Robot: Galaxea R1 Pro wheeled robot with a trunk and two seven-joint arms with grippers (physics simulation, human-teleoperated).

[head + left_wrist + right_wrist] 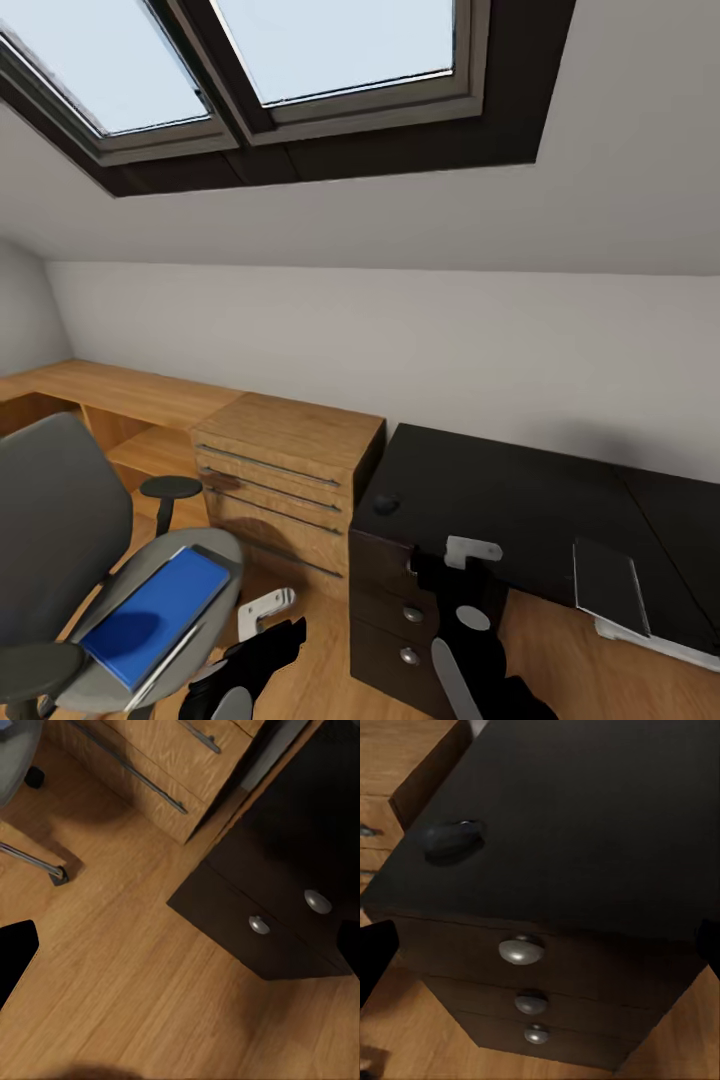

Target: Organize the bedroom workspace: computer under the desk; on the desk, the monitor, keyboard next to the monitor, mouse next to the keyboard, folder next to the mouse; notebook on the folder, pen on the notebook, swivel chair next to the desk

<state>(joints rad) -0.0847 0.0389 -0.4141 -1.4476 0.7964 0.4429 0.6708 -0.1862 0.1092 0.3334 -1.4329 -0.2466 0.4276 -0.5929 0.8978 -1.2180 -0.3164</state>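
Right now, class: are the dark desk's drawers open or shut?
Shut. In the right wrist view all three drawer fronts sit flush in one plane under the desk top, knobs lined up, none pulled forward.

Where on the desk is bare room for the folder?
The desk is bare in the broad middle, between the mouse at its left end and the keyboard at the right front. The folder lies on the chair.

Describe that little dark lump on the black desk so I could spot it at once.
Start at the black desk standing against the white wall, beside the light-wood cabinet. Go to the desk's corner nearest that cabinet, above the drawers with round silver knobs. There sits the mouse: small, rounded and dark grey, unlike the flat rectangular item at the desk's other end.
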